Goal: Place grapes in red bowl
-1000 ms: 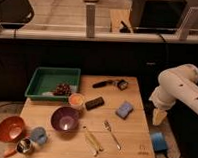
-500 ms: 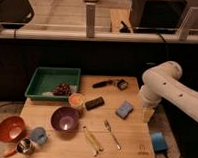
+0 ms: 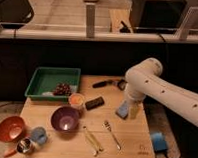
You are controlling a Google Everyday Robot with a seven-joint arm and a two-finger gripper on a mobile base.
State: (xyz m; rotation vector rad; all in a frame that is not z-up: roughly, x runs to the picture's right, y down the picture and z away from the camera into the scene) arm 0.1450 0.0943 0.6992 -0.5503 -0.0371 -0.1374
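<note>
The grapes (image 3: 62, 89), a small dark purple cluster, lie in the right part of the green tray (image 3: 42, 80) at the back left of the wooden table. At the front left corner stands the red bowl (image 3: 9, 128), with nothing in it. My white arm reaches in from the right, and its gripper (image 3: 133, 110) hangs open over the right middle of the table, just beside a blue sponge (image 3: 122, 112). It holds nothing and is far to the right of both the grapes and the red bowl.
A purple bowl (image 3: 65, 119), a small orange cup (image 3: 76, 99) and a black block (image 3: 94, 103) sit mid-table. A blue cup (image 3: 38, 135) and metal cup (image 3: 24, 145) stand front left. A fork (image 3: 111, 133), a yellow-handled utensil (image 3: 91, 140) and a black brush (image 3: 105, 84) lie around.
The arm has swung left from beyond the table's right edge to over its right side, and the gripper now hangs next to the blue sponge. Nothing on the table moved.
</note>
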